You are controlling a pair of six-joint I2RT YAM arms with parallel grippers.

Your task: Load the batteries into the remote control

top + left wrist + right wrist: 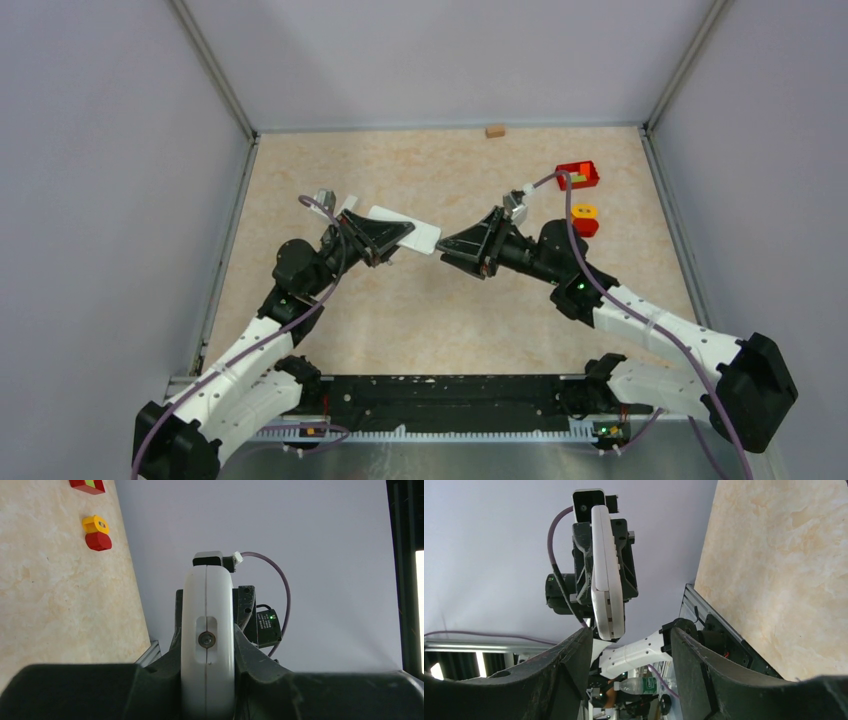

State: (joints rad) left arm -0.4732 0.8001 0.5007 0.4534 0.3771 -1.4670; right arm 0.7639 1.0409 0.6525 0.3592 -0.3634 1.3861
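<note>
My left gripper [385, 238] is shut on the white remote control [408, 229] and holds it above the table, its free end pointing right. In the left wrist view the remote [207, 615] stands edge-on between the jaws [207, 680], showing a seam and a small screw. My right gripper [447, 243] is open and empty, its tips just off the remote's free end. In the right wrist view the remote [606, 585] hangs beyond the spread jaws [630, 652]. I cannot make out any batteries for certain.
A red box [577, 175] with small coloured pieces sits at the far right; it also shows in the left wrist view [87, 485]. A yellow-and-red piece [585, 219] lies just nearer. A small tan block [495, 130] lies by the back wall.
</note>
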